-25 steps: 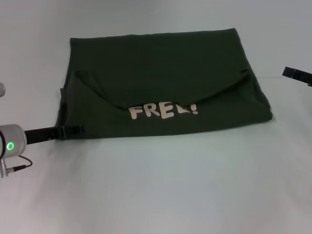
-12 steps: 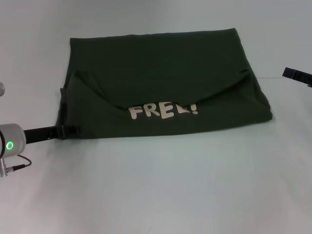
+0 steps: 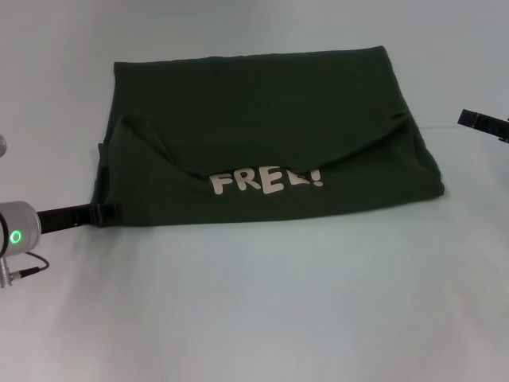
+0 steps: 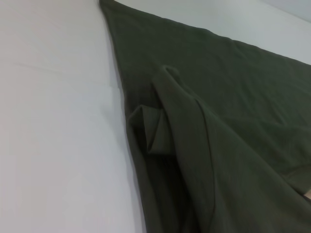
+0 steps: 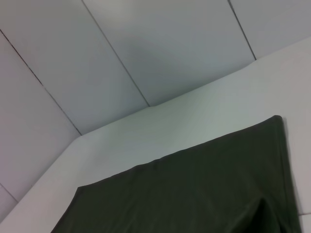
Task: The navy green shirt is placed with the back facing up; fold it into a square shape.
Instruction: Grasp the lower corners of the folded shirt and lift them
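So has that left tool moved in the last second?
Yes. The left tool has slid slightly leftward, still overlapping the shirt edge.

The navy green shirt [image 3: 262, 135] is soft matt cloth, dark olive, lying in loose creases with a rolled fold of fabric just beyond the left gripper [image 3: 107, 212] and its black, dull-finished fingers. Its cream lettering [image 3: 266, 181] looks flat and slightly smoother than the weave. The table [image 3: 262, 302] beneath is pale, smooth and matt. The left arm's wrist housing [image 3: 17, 231] looks like brushed silver metal.
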Controlling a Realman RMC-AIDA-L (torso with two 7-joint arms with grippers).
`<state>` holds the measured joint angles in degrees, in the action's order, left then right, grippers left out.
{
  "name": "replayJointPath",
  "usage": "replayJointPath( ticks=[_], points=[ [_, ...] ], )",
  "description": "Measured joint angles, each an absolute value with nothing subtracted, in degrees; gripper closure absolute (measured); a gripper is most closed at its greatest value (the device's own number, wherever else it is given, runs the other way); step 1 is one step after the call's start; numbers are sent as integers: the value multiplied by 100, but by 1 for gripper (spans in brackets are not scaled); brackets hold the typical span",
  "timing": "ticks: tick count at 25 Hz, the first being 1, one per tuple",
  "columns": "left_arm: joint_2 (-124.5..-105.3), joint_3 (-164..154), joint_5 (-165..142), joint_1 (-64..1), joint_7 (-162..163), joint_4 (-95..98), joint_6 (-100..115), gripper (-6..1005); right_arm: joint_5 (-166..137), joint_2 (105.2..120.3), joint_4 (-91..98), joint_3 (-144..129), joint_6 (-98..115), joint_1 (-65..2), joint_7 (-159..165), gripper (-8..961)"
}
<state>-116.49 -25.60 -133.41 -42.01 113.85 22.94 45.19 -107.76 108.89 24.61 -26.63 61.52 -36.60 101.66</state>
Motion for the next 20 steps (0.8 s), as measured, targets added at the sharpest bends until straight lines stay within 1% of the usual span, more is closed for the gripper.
replayJointPath(
  ticks=[4, 20],
  points=[
    [-11652, -2573, -13341, -4201, 11364, 2292, 4490, 631, -10775, 10889, 2461, -2662, 6155, -3665, 10168, 211],
    [-11672, -2699, -13338, -4270, 11392, 2214, 4352, 631, -10775, 10889, 2461, -2662, 6152, -3674, 10138, 211]
  ],
)
